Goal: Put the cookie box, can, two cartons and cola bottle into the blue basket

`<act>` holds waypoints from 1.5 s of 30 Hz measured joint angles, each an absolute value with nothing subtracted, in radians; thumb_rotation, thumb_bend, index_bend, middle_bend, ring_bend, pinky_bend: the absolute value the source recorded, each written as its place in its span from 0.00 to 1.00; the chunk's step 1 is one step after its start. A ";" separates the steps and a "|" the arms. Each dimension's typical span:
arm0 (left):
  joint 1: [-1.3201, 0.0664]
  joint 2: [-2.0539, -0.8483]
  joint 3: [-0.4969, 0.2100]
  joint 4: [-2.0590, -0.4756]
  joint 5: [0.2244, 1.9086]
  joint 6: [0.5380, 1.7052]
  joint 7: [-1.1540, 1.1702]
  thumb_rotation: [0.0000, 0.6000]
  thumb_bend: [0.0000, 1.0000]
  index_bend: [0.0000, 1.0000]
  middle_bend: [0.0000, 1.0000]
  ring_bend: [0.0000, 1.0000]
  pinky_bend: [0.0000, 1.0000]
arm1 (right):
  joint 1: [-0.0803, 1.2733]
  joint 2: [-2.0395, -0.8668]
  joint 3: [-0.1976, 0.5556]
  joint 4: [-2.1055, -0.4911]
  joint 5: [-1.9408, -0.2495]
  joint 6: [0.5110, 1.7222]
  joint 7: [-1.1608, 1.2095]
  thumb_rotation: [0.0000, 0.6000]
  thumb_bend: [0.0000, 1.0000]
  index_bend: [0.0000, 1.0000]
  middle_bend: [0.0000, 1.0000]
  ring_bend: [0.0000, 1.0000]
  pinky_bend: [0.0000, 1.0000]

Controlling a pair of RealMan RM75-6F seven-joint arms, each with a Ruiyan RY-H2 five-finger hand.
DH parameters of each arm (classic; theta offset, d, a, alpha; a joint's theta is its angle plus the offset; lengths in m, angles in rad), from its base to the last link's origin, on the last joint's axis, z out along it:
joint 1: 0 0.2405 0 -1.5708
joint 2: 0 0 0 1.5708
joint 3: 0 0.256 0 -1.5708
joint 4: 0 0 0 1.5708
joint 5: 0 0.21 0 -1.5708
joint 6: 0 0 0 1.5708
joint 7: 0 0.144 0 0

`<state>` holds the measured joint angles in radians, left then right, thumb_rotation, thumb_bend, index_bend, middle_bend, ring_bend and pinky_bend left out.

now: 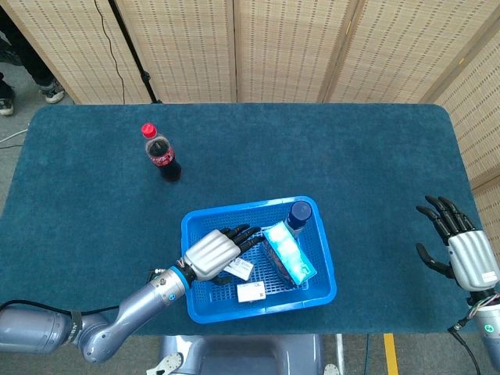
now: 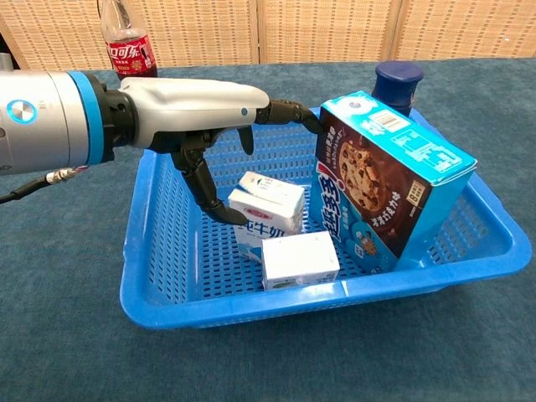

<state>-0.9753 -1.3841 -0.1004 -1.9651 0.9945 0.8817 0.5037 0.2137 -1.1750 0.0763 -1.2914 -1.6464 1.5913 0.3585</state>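
Your left hand (image 2: 213, 117) hovered fingers-spread over the milk carton (image 2: 266, 209), its label showing; right hand (image 1: 461, 246) splayed, empty; cola bottle (image 2: 126, 42) cropped.

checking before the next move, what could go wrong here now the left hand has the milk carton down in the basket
The left hand hangs spread over the milk carton, its thumb apparently at the carton's side; pulling back carelessly could drag or tip it against the small carton.

The fingers reach close to the tilted cookie box, so a sideways exit might knock it.

The cola bottle stands outside the blue basket, and some floor space looks free for it.
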 measured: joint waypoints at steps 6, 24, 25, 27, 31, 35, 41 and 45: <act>-0.950 -1.338 -0.115 -1.982 1.072 0.886 0.401 1.00 0.14 0.00 0.00 0.00 0.21 | 0.212 -1.173 0.078 -1.294 -1.645 1.596 0.358 1.00 0.39 0.17 0.11 0.10 0.22; -0.615 -1.045 -0.108 -1.955 1.397 1.252 -0.125 1.00 0.00 0.00 0.00 0.00 0.00 | 0.218 -1.175 0.070 -1.300 -1.657 1.586 0.355 1.00 0.39 0.17 0.11 0.11 0.20; -0.605 -1.045 -0.111 -1.934 1.389 1.262 -0.145 1.00 0.00 0.00 0.00 0.00 0.00 | 0.219 -1.175 0.071 -1.299 -1.656 1.585 0.354 1.00 0.39 0.16 0.11 0.11 0.19; -0.585 -1.052 -0.122 -1.879 1.360 1.278 -0.184 1.00 0.00 0.00 0.00 0.00 0.00 | 0.219 -1.177 0.073 -1.298 -1.652 1.584 0.349 1.00 0.38 0.15 0.11 0.10 0.15; -0.561 -1.087 -0.153 -1.774 1.276 1.286 -0.256 1.00 0.00 0.00 0.00 0.00 0.00 | 0.220 -1.180 0.074 -1.293 -1.647 1.579 0.326 1.00 0.20 0.14 0.08 0.07 0.09; -0.554 -1.137 -0.186 -1.668 1.200 1.256 -0.328 1.00 0.00 0.00 0.00 0.00 0.00 | 0.221 -1.180 0.074 -1.290 -1.641 1.566 0.288 1.00 0.00 0.12 0.04 0.02 0.03; -0.573 -1.235 -0.236 -1.484 1.118 1.167 -0.409 1.00 0.00 0.00 0.00 0.00 0.00 | 0.218 -1.177 0.075 -1.309 -1.616 1.540 0.216 1.00 0.00 0.05 0.00 0.00 0.00; -0.603 -1.304 -0.269 -1.363 1.077 1.079 -0.454 1.00 0.00 0.00 0.00 0.00 0.00 | 0.218 -1.167 0.072 -1.330 -1.598 1.510 0.197 1.00 0.00 0.04 0.00 0.00 0.00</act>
<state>-0.6029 -1.3041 -0.2694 -1.3635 1.0773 1.0790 -0.4544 0.2176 -1.1672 0.0723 -1.3302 -1.5985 1.5100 0.1965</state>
